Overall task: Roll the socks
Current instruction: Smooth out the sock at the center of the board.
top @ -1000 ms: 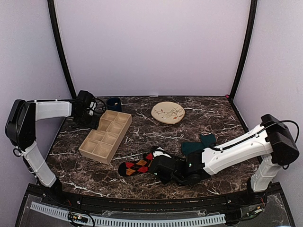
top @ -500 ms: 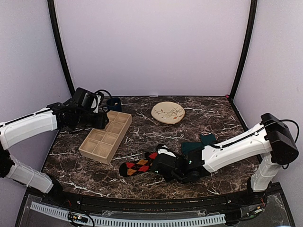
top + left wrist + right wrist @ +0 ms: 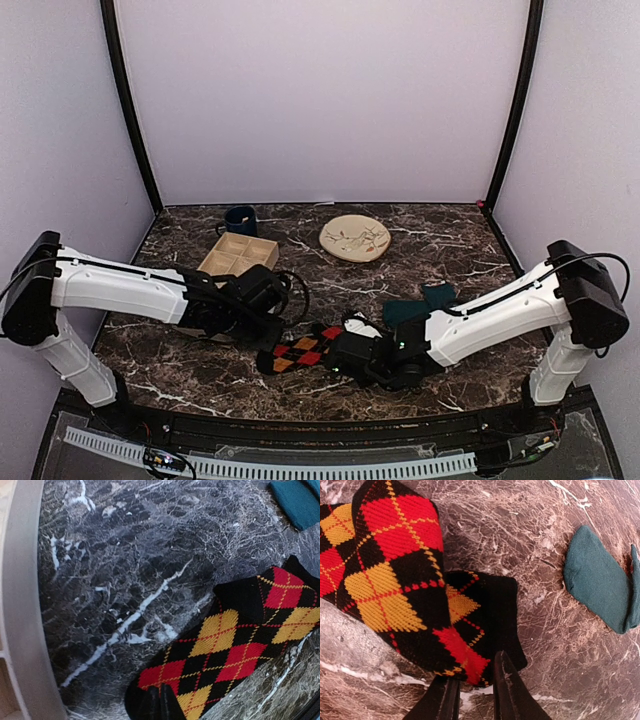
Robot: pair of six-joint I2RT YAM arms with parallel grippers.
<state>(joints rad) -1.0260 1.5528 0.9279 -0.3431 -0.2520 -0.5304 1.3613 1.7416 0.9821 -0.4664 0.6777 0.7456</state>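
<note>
The argyle sock [image 3: 235, 645] is seen as matt knitted cloth, the teal sock [image 3: 597, 577] as finer cloth. The table [image 3: 125, 555] is finished in glossy veined marble, the tray [image 3: 20, 605] made of smooth pale wood.

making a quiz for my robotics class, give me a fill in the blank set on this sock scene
The argyle sock has red and yellow diamonds on a ___ ground.
By the robot's own sides, the teal sock lies to the ___ of the argyle sock.
The mug stands at the far ___ corner of the table.
Missing words: black; right; left.
</note>
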